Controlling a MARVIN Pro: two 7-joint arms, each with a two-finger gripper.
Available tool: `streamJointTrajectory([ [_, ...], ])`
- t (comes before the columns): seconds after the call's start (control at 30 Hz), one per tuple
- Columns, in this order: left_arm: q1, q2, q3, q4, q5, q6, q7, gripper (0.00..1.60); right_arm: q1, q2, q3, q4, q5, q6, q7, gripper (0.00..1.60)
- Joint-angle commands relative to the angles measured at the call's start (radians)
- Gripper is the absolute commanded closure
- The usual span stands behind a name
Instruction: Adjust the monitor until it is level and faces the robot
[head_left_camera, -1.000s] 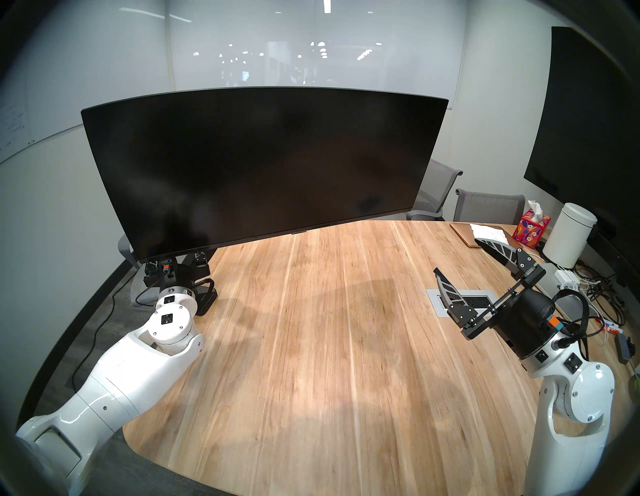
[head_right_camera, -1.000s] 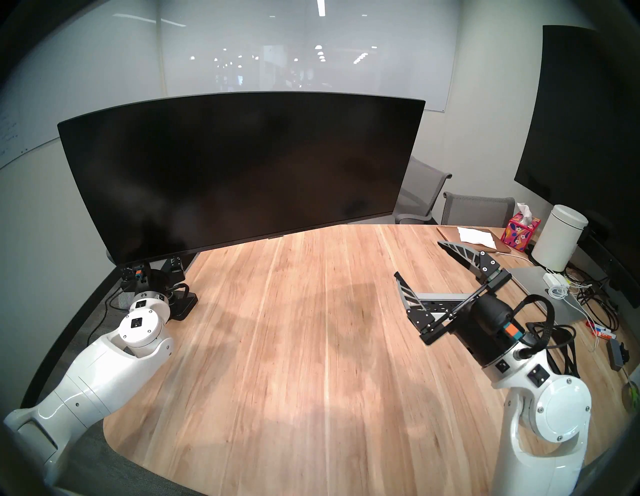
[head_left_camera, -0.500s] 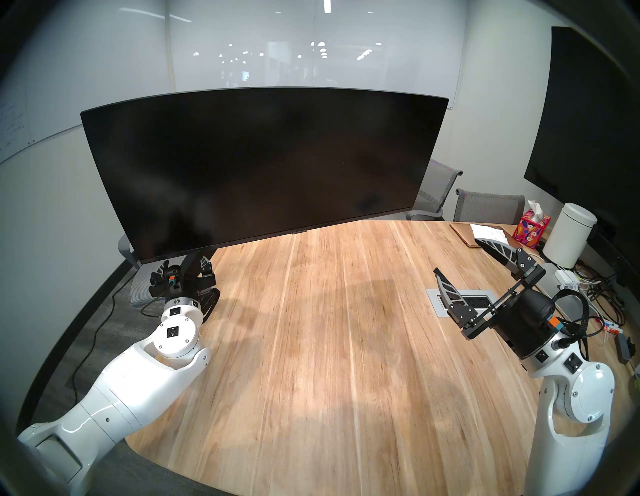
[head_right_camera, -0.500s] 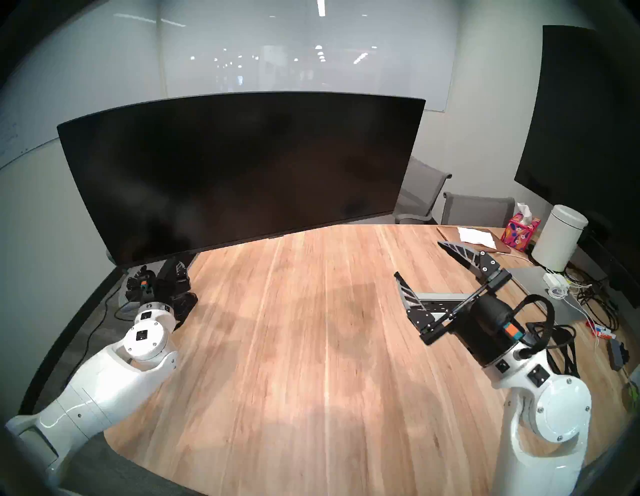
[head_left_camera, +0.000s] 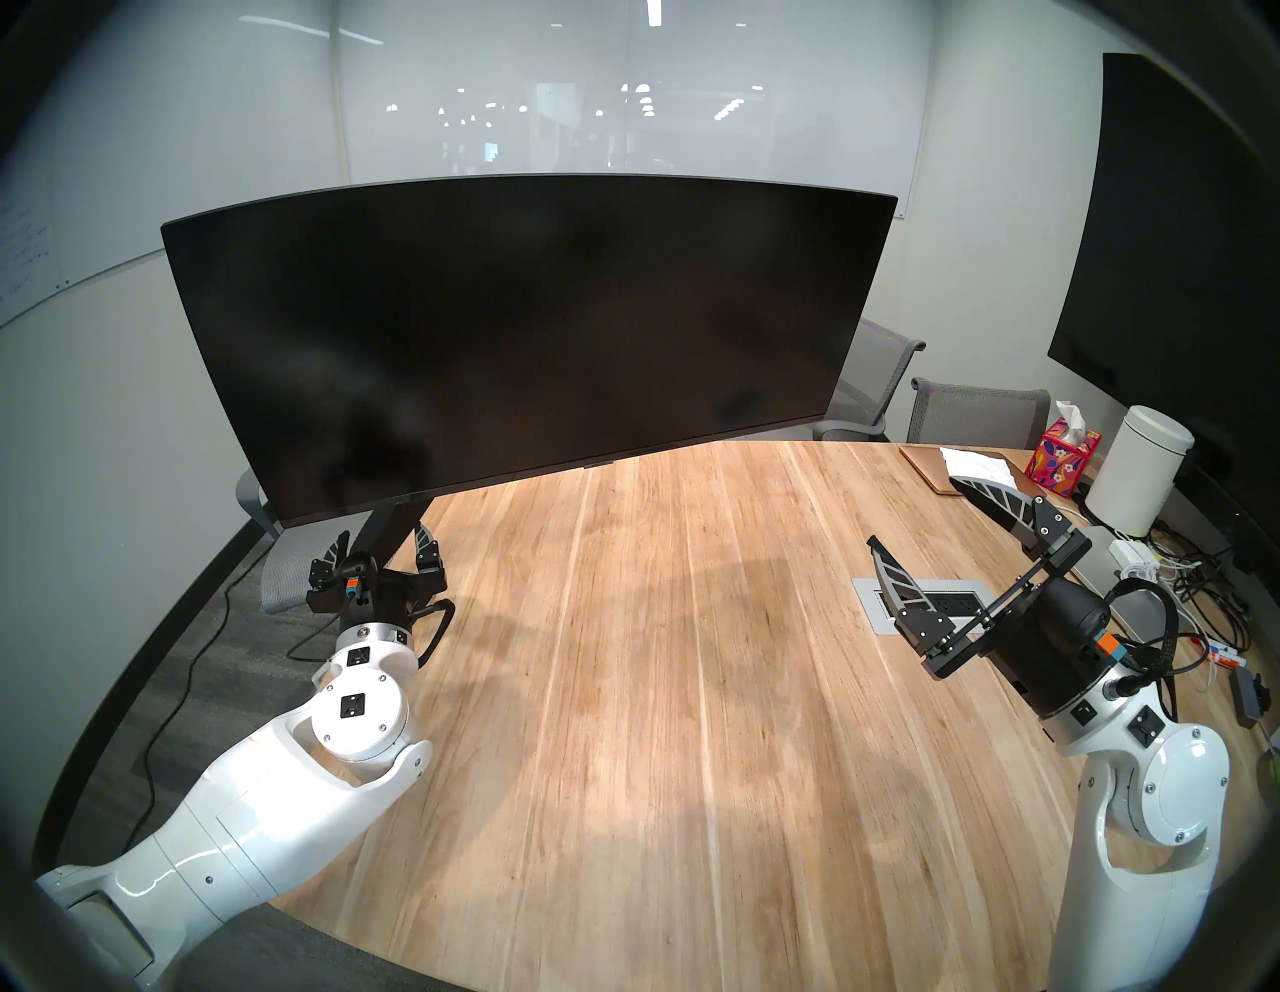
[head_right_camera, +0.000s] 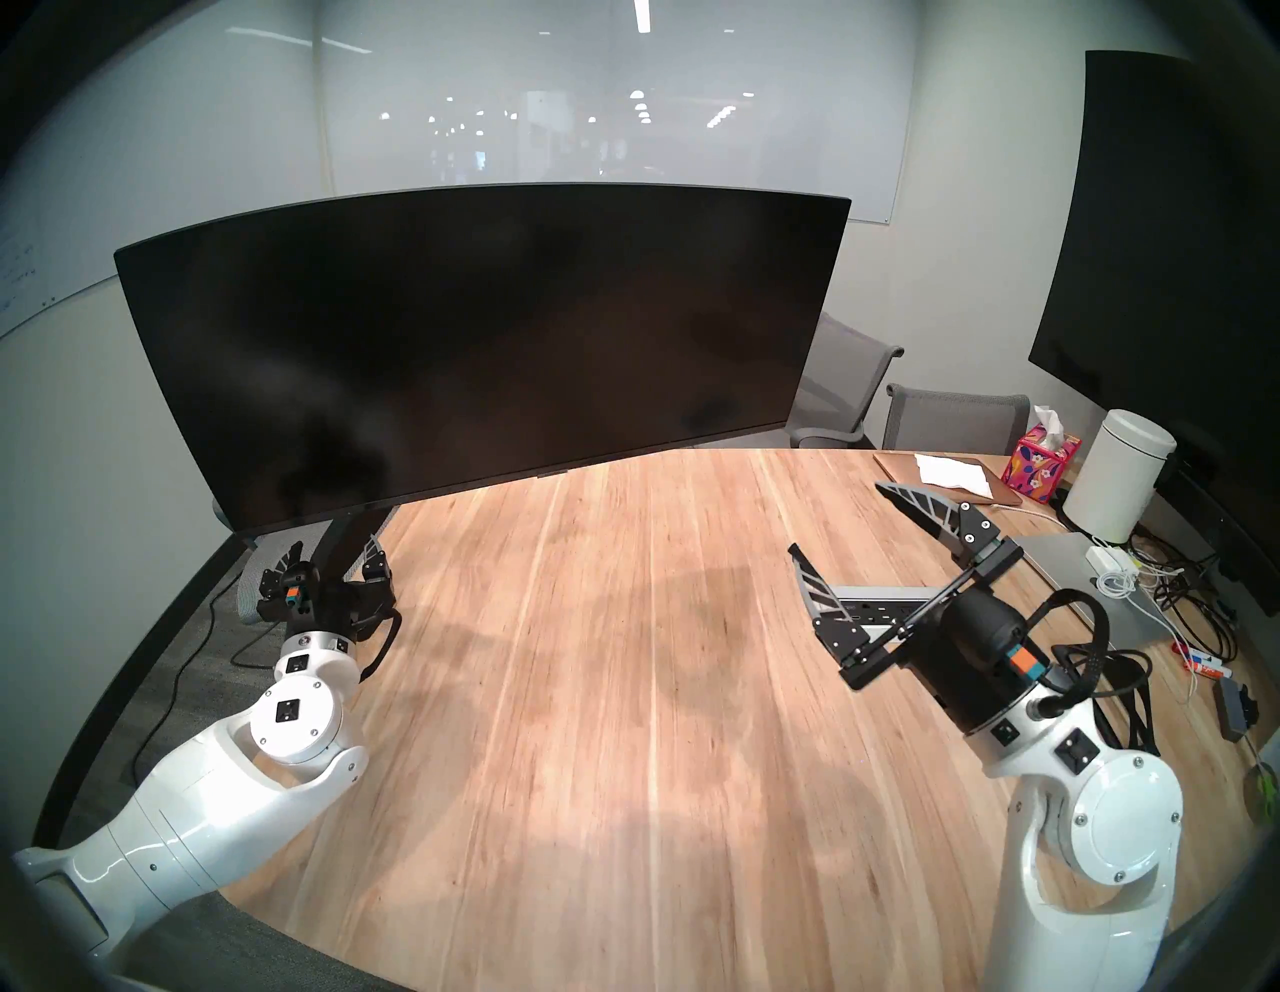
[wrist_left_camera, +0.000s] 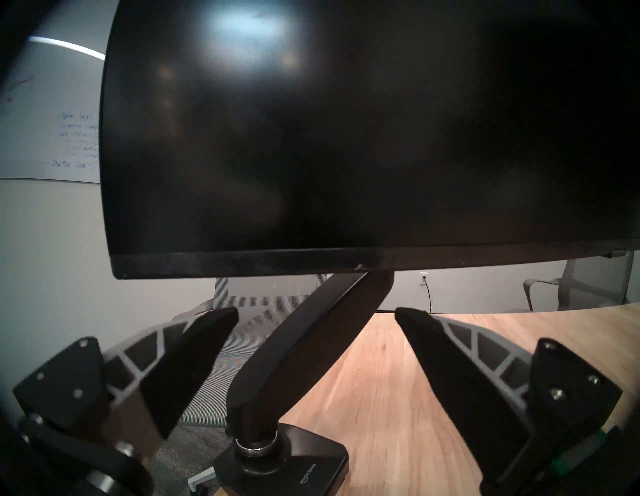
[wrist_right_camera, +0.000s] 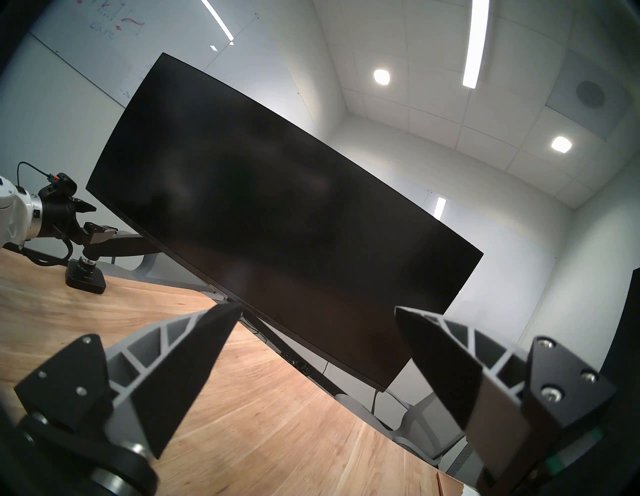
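The monitor (head_left_camera: 526, 332), a wide curved black screen, hangs over the table's far left with its left end lower than its right. Its black support arm (wrist_left_camera: 311, 346) slopes down to a clamp base (wrist_left_camera: 294, 464) on the table edge. My left gripper (head_left_camera: 382, 547) is open just below the screen's lower left corner, one finger on each side of that arm and touching neither it nor the screen (wrist_left_camera: 346, 138). My right gripper (head_left_camera: 916, 509) is open above the table's right side, well short of the screen (wrist_right_camera: 277, 214), with nothing between its fingers.
The wooden table (head_left_camera: 658, 658) has a power outlet plate (head_left_camera: 921, 603) under my right gripper. At the far right are a tissue box (head_left_camera: 1063, 457), a white canister (head_left_camera: 1143, 478), tangled cables (head_left_camera: 1191, 575) and a large wall screen (head_left_camera: 1177, 242). Grey chairs (head_left_camera: 976, 415) stand behind.
My left arm has drawn back toward me and slightly right, bringing its fingers into view below the monitor's lower edge. The monitor and my right arm have not moved.
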Motion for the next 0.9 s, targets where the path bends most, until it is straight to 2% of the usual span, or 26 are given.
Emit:
streamJointTrajectory([
  [0.0, 0.081, 0.049, -0.012, -0.103, 0.060, -0.046, 0.045, 0.00, 0.003, 0.002, 0.000, -0.017, 0.006, -0.001, 0.002, 0.00],
  [0.03, 0.113, 0.066, -0.014, -0.139, 0.065, -0.048, 0.064, 0.00, 0.003, 0.002, 0.000, -0.017, 0.006, -0.001, 0.002, 0.00],
  [0.13, 0.132, 0.079, -0.002, -0.149, 0.099, -0.068, 0.085, 0.00, 0.003, 0.002, 0.000, -0.016, 0.005, -0.002, 0.002, 0.00],
  [0.17, 0.159, 0.086, -0.013, -0.176, 0.100, -0.066, 0.093, 0.00, 0.003, 0.002, 0.000, -0.016, 0.005, -0.001, 0.002, 0.00],
  [0.2, 0.177, 0.101, -0.003, -0.187, 0.144, -0.082, 0.122, 0.00, 0.003, 0.002, 0.000, -0.016, 0.005, -0.002, 0.002, 0.00],
  [0.3, 0.206, 0.108, -0.014, -0.209, 0.171, -0.090, 0.146, 0.00, 0.003, 0.002, 0.000, -0.016, 0.005, -0.002, 0.002, 0.00],
  [0.37, 0.226, 0.127, -0.024, -0.231, 0.250, -0.098, 0.200, 0.00, 0.003, 0.002, 0.000, -0.016, 0.005, -0.002, 0.002, 0.00],
  [0.4, 0.226, 0.127, -0.024, -0.231, 0.250, -0.098, 0.200, 0.00, 0.003, 0.002, 0.000, -0.016, 0.005, -0.002, 0.002, 0.00],
  [0.47, 0.228, 0.138, -0.033, -0.241, 0.307, -0.093, 0.231, 0.00, 0.003, 0.002, 0.000, -0.016, 0.005, -0.002, 0.002, 0.00],
  [0.57, 0.227, 0.149, -0.053, -0.266, 0.348, -0.086, 0.263, 0.00, 0.003, 0.002, 0.000, -0.016, 0.005, -0.002, 0.002, 0.00],
  [0.87, 0.238, 0.161, -0.093, -0.330, 0.415, -0.066, 0.334, 0.00, 0.002, 0.002, 0.000, -0.017, 0.006, -0.001, 0.002, 0.00],
])
